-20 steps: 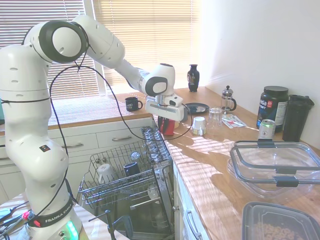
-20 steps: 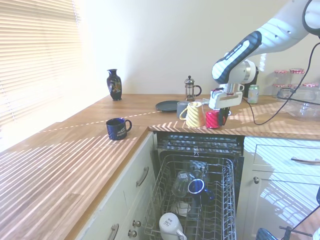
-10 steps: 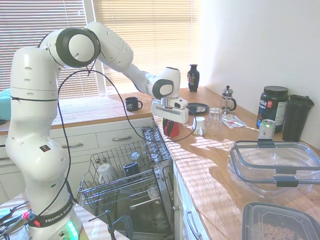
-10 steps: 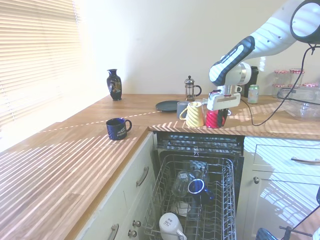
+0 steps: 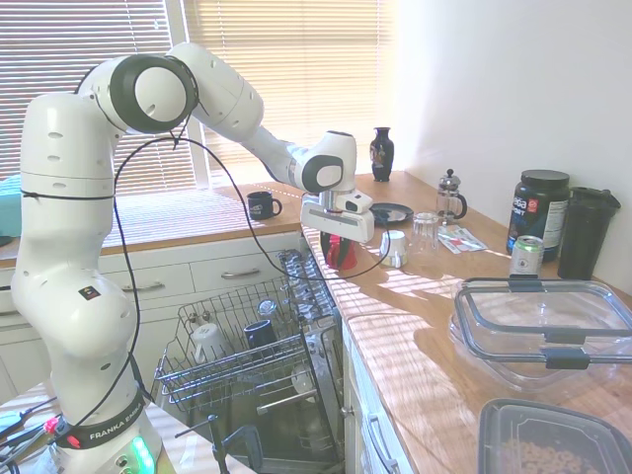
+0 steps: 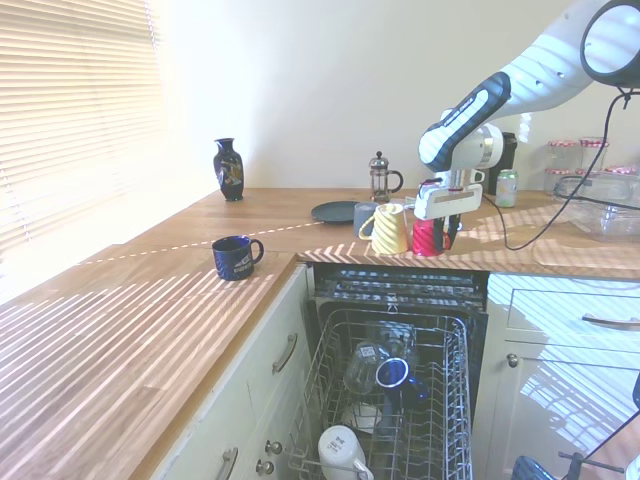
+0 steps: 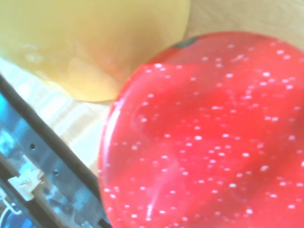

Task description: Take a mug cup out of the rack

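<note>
Here, the grey wire rack [image 6: 390, 400] sits pulled out below the table [image 6: 150, 330], holding a white mug [image 6: 340, 452] and a dark mug [image 6: 398, 376]; farther back, the red mug cup [image 6: 430, 238] stands upside down on the table edge beside a yellow mug [image 6: 385, 229]; the claw [image 6: 443, 222] is letting it go.

Bright sunlight pours through the blinds [image 5: 267, 69], overexposing them and casting striped shadows across the wooden counter [image 6: 130, 330]. Both exterior views are sharp, with slight wide-angle bending at the edges. The wrist view is blurred, with white speckled glare on the red mug [image 7: 209, 137].
</note>
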`<state>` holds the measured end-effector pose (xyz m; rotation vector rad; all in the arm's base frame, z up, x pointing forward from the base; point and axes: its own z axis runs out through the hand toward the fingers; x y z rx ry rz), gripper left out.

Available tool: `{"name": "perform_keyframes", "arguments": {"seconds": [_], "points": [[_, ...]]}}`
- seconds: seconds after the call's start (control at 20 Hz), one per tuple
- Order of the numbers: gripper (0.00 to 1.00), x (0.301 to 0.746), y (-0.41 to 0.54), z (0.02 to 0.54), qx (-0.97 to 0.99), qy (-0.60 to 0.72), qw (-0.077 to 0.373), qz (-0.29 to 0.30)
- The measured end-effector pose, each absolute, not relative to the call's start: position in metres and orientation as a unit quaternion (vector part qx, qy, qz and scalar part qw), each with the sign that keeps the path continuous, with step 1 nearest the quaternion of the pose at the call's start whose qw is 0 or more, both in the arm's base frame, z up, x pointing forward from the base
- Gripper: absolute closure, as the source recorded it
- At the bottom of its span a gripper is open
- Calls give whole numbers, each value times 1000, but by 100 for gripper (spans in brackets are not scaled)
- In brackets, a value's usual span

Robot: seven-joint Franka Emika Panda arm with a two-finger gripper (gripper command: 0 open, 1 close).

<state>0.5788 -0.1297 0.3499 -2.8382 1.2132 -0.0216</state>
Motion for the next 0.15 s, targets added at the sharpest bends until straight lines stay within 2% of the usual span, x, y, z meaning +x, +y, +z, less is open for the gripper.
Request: {"name": "perform_keyframes", "arguments": {"seconds": [0.15], "points": [[0,560,-119,363,-920,391,22,-19]]}}
